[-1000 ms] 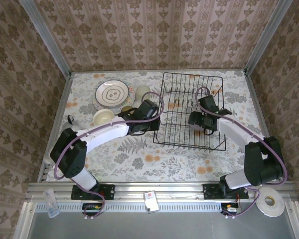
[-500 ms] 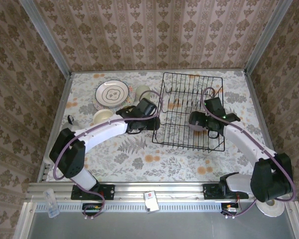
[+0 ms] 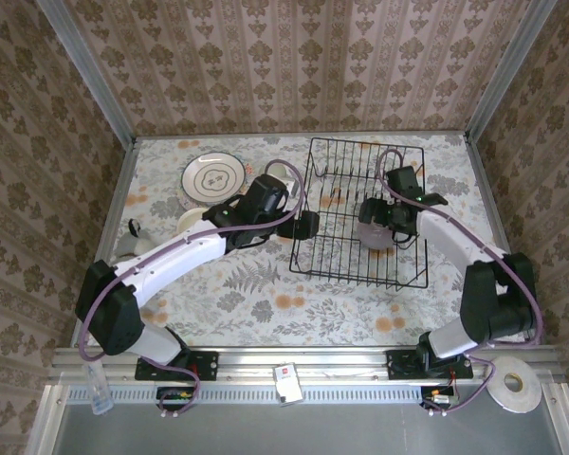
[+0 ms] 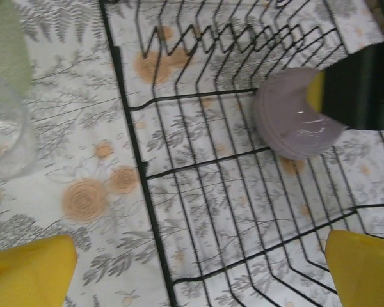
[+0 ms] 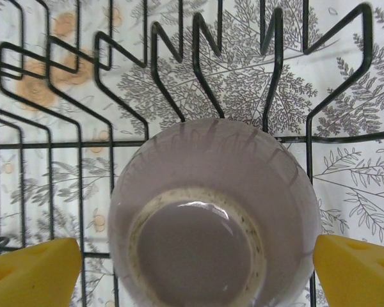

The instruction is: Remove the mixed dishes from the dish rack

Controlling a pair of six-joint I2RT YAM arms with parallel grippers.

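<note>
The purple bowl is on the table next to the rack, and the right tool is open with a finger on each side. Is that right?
Not quite. The bowl sits inside the rack, not next to it; the right wrist view shows wires all around it. The right tool is open, a finger on each side.

Left arm reaches forward, elbow bent, wrist turned toward the right gripper (image 3: 377,227). Left gripper (image 3: 308,226) jaws wide apart. Right arm extended forward, wrist pitched down, yellow fingers (image 5: 355,268) spread wide.
</note>
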